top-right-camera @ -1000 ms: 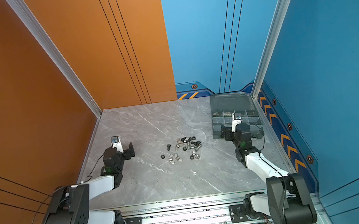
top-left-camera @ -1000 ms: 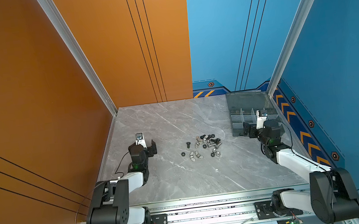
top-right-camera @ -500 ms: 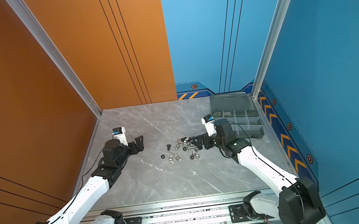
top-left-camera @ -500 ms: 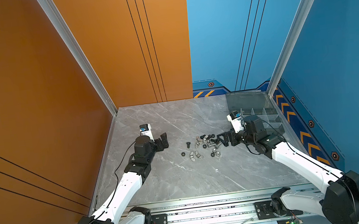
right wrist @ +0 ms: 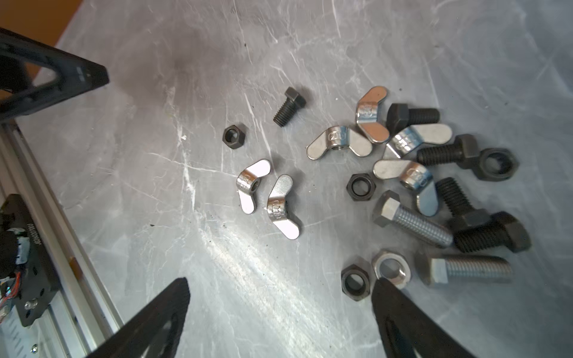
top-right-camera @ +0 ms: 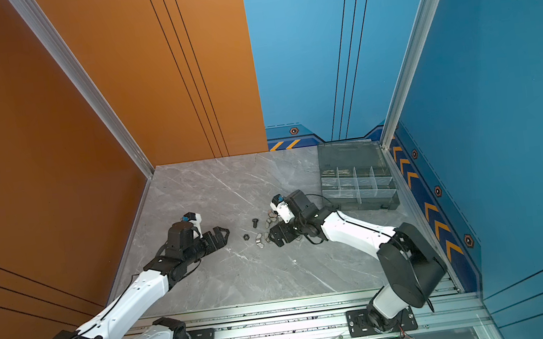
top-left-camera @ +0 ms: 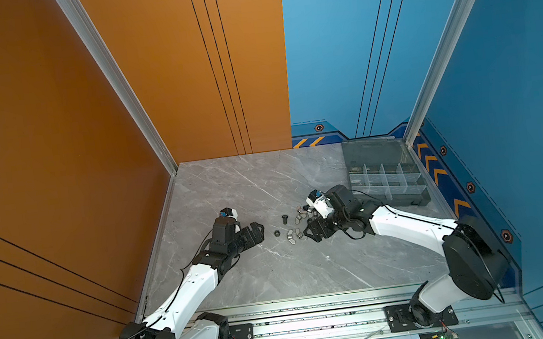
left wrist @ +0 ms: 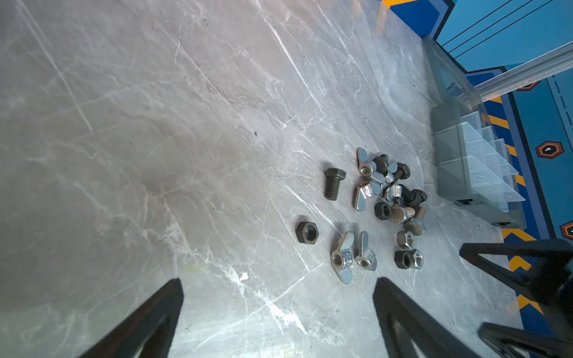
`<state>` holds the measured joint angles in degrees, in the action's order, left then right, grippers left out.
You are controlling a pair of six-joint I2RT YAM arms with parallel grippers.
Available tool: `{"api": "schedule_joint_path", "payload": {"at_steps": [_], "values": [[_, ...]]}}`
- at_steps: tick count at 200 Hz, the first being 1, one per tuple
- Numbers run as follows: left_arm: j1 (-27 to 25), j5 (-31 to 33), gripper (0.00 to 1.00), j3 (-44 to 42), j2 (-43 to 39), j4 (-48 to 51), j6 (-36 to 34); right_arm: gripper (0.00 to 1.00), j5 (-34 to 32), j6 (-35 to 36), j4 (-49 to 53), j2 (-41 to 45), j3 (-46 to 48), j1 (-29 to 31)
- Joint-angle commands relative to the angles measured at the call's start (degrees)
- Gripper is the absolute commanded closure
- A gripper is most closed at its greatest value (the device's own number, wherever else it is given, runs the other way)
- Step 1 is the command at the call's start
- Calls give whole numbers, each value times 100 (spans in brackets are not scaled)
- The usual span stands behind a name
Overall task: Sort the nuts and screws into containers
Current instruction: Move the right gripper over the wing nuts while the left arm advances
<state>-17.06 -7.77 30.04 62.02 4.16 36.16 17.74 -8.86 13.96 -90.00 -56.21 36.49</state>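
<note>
Your marble surface (top-left-camera: 265,185) sits between orange wall (top-left-camera: 47,134) and blue wall (top-left-camera: 516,77); left claw (top-left-camera: 261,234) and right claw (top-left-camera: 310,236) gape wide, empty.

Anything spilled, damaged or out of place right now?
Nothing stands out. The screws and nuts lie loose in one cluster on the table, none visible in the organiser box, whose lid is open. The left gripper and right gripper hover open beside it, holding nothing.

Light fell evenly from overhead, bright and soft. The marble table (right wrist: 248,263) threw back white glare in the right wrist view, and the wing nuts (right wrist: 248,183) glinted. Shadows were faint. Both top views were sharp; the left gripper (left wrist: 277,280) showed soft-edged fingers (left wrist: 167,297) close to its lens.
</note>
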Motion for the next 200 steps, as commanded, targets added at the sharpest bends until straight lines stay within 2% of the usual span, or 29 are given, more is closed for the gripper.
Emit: {"api": "schedule_joint_path", "payload": {"at_steps": [1,77,120,200], "values": [[-61,-165,2,-50,-45,285,148,8,-167,82,235,-384,-377,49],[-94,-242,2,38,325,278,181,22,-28,289,556,-1301,-983,163],[-144,-334,2,131,433,304,183,28,-301,284,558,-1464,-1066,323],[-192,-243,2,128,438,383,166,47,-729,230,600,-1746,-1209,675]]}}
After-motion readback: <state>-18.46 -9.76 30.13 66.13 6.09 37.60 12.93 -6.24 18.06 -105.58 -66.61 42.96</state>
